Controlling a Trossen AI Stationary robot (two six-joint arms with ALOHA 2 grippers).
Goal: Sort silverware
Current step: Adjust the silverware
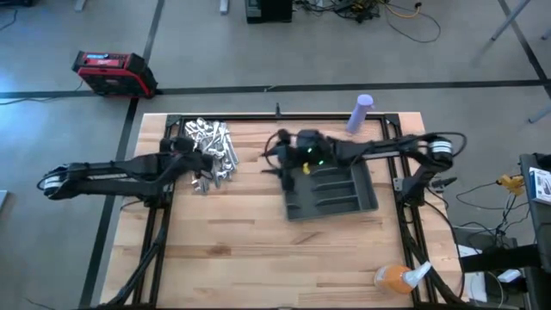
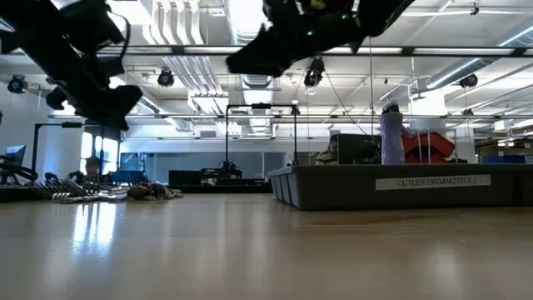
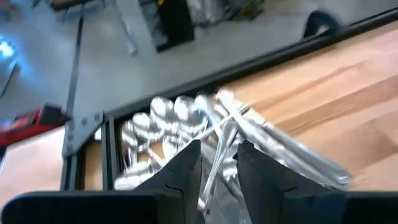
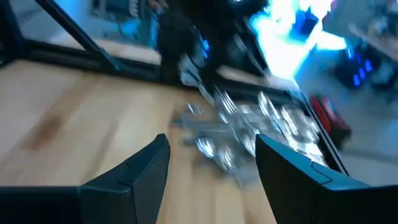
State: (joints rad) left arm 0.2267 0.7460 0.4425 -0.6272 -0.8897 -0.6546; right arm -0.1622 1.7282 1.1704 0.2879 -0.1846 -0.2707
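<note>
Clearly the left gripper (image 3: 219, 163) is the one at work: it sits at the near edge of the silverware (image 1: 211, 142), a loose heap of spoons, forks and knives lying well to the left of the dark cutlery organizer tray (image 1: 366, 202), toward the table's far left corner. In the left wrist view its two dark fingers stand apart with a slim shiny handle (image 3: 214, 171) visible between them, in the heap beyond; the gripper is holding nothing, and the tips are fully in view. The handle's long axis runs roughly along the fingers' reach, pointing from the gripper into the heap, where spoon bowls cluster at the far end.

The right gripper (image 4: 211, 158) hovers over the tray's left end, raised off the table, fingers spread wide and holding nothing. From there the heap lies straight ahead of it, away from the tray.

The relation that matters next is the tray's position: it lies to the right of the heap, with its long compartments running across the table, left to right. My judgement is that the left arm must grasp a piece, lift it clear of the tangled neighbours, carry it rightward, and lay it along a slot; other pieces crossing the handle could be dragged along.
</note>
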